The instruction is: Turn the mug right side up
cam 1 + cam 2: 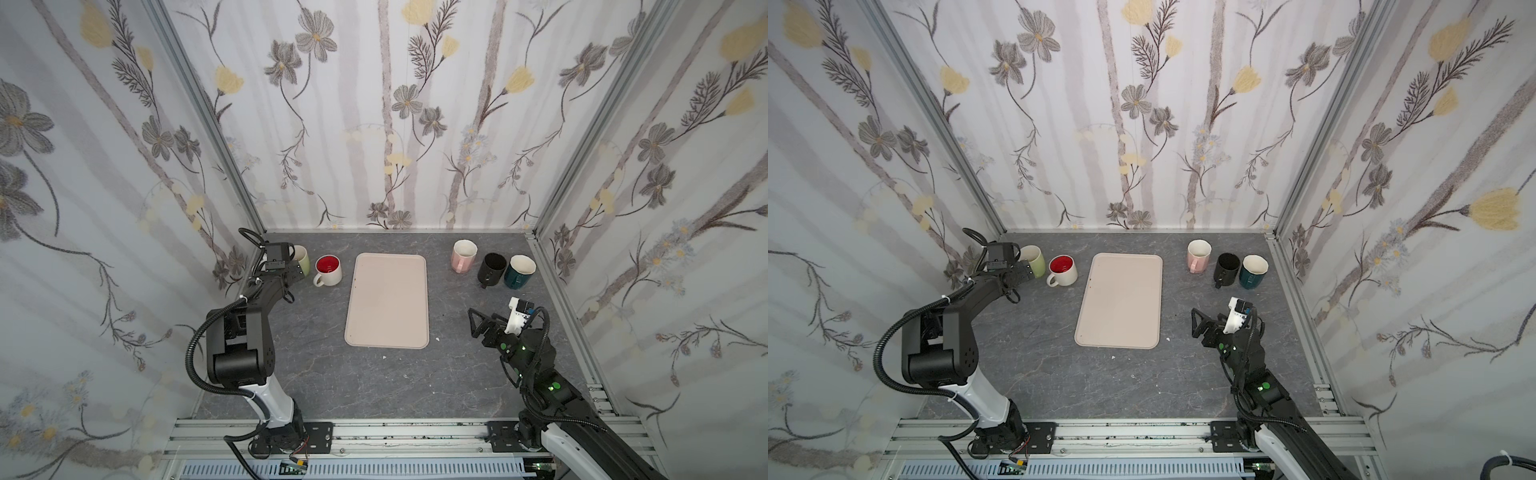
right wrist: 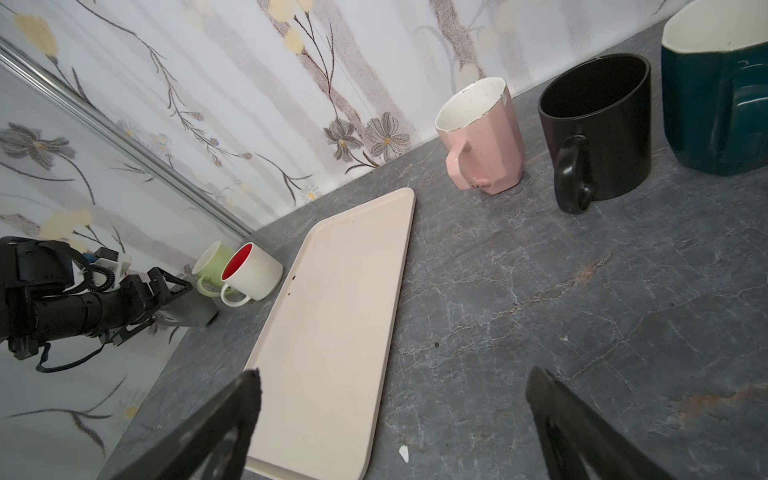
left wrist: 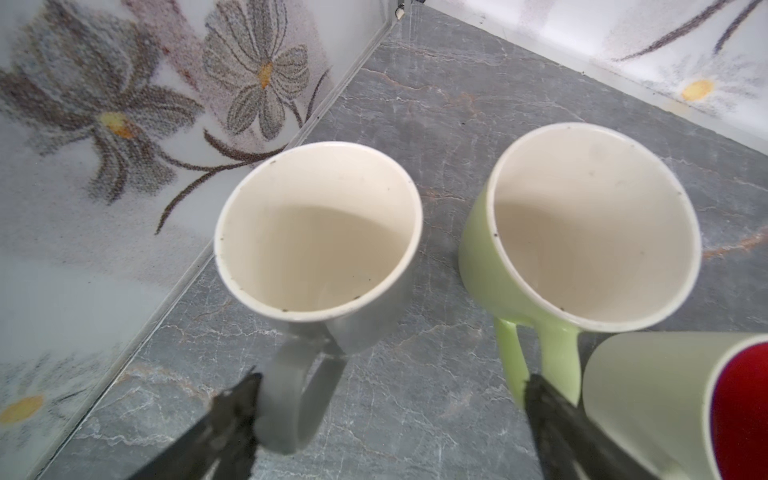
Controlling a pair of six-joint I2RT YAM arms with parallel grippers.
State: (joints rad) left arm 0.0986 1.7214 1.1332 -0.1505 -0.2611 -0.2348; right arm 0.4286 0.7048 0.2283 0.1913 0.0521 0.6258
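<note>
Item: grey mug (image 3: 320, 232), cream inside, standing upright with its mouth up on the grey marbled surface (image 1: 374, 382), in the far left corner close to the left wall; in both top views it is hidden under the left arm's wrist. Position relative to left jaws: they stand wide open and hold nothing. The mug's body lies beyond the fingertips, and its handle (image 3: 291, 407) points back into the gap, just beside one fingertip (image 3: 243, 399); whether the two touch cannot be told. The other fingertip (image 3: 544, 395) stands well apart from the grey mug, in front of the handle of a green mug (image 3: 582, 224). Neighbours: the green mug, upright, just beside the grey one; a white mug with a red inside (image 1: 328, 270), upright, next along toward the middle. Centre: a pale beige tray (image 1: 388, 299), flat on the surface, with nothing on it. Far right: pink mug (image 1: 463, 256), black mug (image 1: 491, 268) and teal mug (image 1: 519, 272), all upright in a row. Right jaws: wide open, holding nothing, low over the surface between the tray's near right corner and the row of three mugs, well apart from the grey mug.
</note>
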